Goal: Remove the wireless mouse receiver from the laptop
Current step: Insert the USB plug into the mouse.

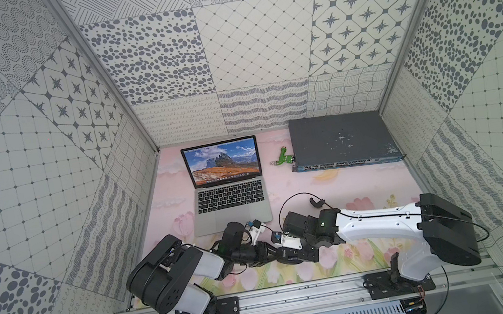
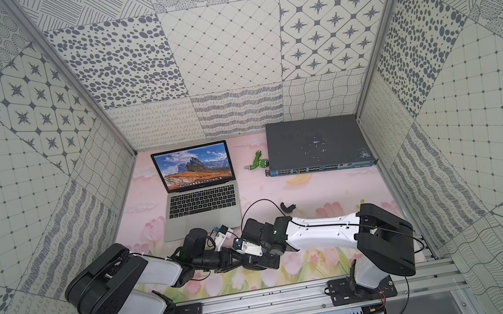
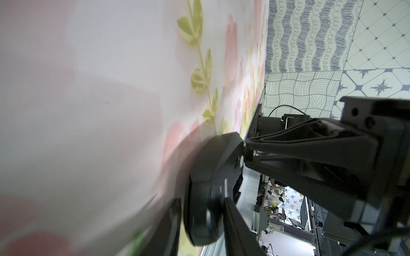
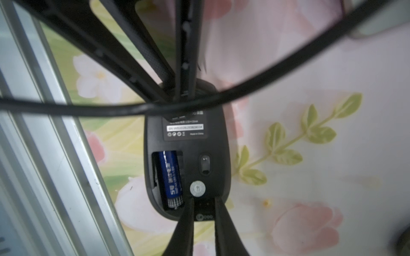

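Hugging front rail: mouse, receiver in right end effector.

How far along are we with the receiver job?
Partly done, apparently: no nub shows on the silver-grey laptop. In hand: left gripper clamps the upturned black oval mouse; right gripper pinches a tiny black piece, likely the receiver, at its open underside. Left: stow it, release.

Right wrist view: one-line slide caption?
Upturned black oval mouse, blue cylindrical battery exposed, held by left gripper; right gripper at its opposite end.
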Motion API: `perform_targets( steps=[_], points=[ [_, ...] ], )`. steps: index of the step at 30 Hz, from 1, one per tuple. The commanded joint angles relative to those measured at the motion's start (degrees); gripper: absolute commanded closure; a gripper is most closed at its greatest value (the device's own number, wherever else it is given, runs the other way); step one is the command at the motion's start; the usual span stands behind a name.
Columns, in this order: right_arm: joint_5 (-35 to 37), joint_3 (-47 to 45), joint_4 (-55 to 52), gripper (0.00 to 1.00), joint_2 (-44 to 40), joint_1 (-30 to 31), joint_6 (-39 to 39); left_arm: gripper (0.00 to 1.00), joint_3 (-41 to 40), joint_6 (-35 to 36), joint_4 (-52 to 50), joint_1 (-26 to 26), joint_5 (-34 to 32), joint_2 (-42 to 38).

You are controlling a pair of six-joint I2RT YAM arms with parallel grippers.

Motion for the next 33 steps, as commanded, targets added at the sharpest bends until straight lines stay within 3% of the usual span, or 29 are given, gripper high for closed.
perform_targets(
  steps=[1, 14, 33],
  points=[
    [-0.3, 1.3, -0.2, 0.95, 0.7, -0.1, -0.5, 0.65, 0.2, -0.2, -1.8, -1.1, -1.1, 1.0],
    [0.0, 1.1, -0.3, 0.94, 0.8, -0.2, -0.5, 0.75, -0.1, -1.7, 3.1, -1.9, -0.7, 4.3],
    [-0.9, 1.0, -1.5, 0.85, 1.9, -0.6, -1.2, 0.78, 0.3, 0.2, -1.4, -1.9, -1.6, 2.3]
  ],
)
